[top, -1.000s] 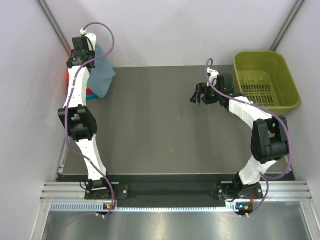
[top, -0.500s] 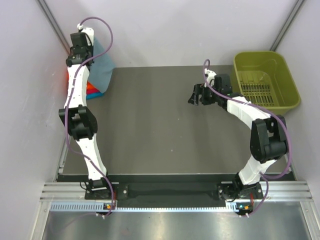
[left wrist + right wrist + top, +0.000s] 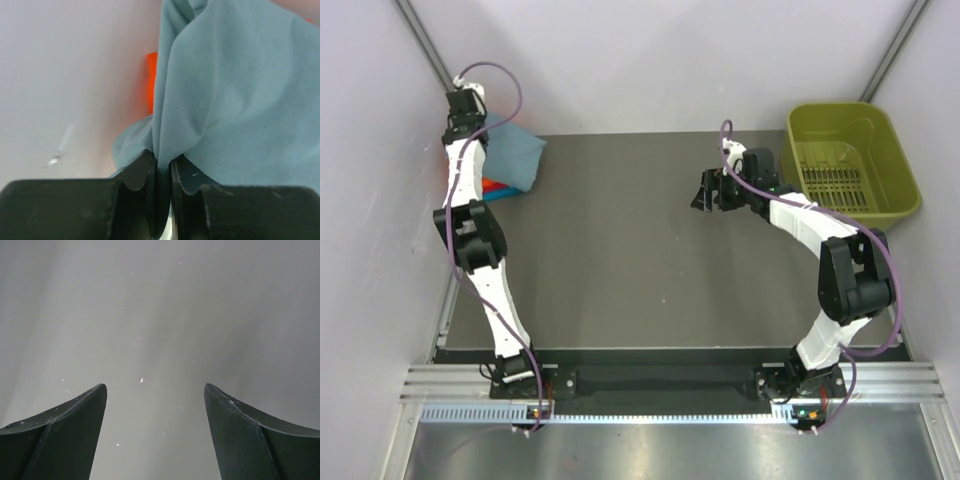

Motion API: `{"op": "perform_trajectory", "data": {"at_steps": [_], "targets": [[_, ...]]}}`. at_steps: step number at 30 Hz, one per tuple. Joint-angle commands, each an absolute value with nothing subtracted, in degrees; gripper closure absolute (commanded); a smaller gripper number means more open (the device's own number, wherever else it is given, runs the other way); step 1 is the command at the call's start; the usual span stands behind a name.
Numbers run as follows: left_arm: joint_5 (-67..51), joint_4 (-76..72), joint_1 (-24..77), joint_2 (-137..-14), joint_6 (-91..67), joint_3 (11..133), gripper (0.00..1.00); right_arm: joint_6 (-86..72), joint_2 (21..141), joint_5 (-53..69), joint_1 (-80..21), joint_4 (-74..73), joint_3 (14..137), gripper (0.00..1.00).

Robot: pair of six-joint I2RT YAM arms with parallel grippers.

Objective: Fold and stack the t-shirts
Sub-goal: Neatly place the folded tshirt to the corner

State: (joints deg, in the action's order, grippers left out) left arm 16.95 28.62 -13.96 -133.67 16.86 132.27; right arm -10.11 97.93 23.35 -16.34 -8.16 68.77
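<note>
Left gripper (image 3: 162, 165): clamped on grey-blue t-shirt (image 3: 512, 155), at table (image 3: 620, 270) far-left corner.
Right gripper (image 3: 155, 390): spread wide, nothing held, near basket (image 3: 850, 160).
Left wrist and top views: orange shirt (image 3: 151, 75) is seen behind.

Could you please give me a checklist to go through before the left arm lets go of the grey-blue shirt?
1. Left end effector grip on the grey-blue shirt: ok, shut on a pinch of cloth.
2. Shirt over the stack: ok, the top view shows it covering the pile in the far left corner, and the orange shirt peeks out beside it.
3. Shirt fully resting on the stack: cannot tell.
4. Fold tidy: not ok, the cloth is bunched where it is gripped.
5. Right end effector out of the way: ok, open and empty over bare table.
6. Basket free of shirts: ok, no cloth shows inside.
</note>
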Motion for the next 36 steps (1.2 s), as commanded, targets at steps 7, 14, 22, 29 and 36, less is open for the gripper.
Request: {"op": "perform_trajectory", "data": {"at_steps": [7,14,22,29,36], "targets": [[18.90,24.26,-17.49,-130.34,20.30,128.15,1.00,-9.14,97.73,22.94,-17.93,-6.06,70.75,0.21],[29.42,23.56,-14.07,-132.01,24.62,125.51,0.65,-8.35,97.91,22.85,-19.25,-6.42,71.28,0.21],[30.42,15.83,-8.27,-123.85,26.53,127.18,0.51,-7.47,96.33,22.50,-19.25,-7.21,69.61,0.20],[29.61,12.13,-0.18,-120.76,32.34,125.69,0.43,-7.38,97.29,22.50,-19.16,-7.38,71.45,0.20],[26.81,18.18,1.85,-125.83,28.57,124.96,0.40,-6.94,97.03,22.41,-19.25,-8.17,72.16,0.20]]}}
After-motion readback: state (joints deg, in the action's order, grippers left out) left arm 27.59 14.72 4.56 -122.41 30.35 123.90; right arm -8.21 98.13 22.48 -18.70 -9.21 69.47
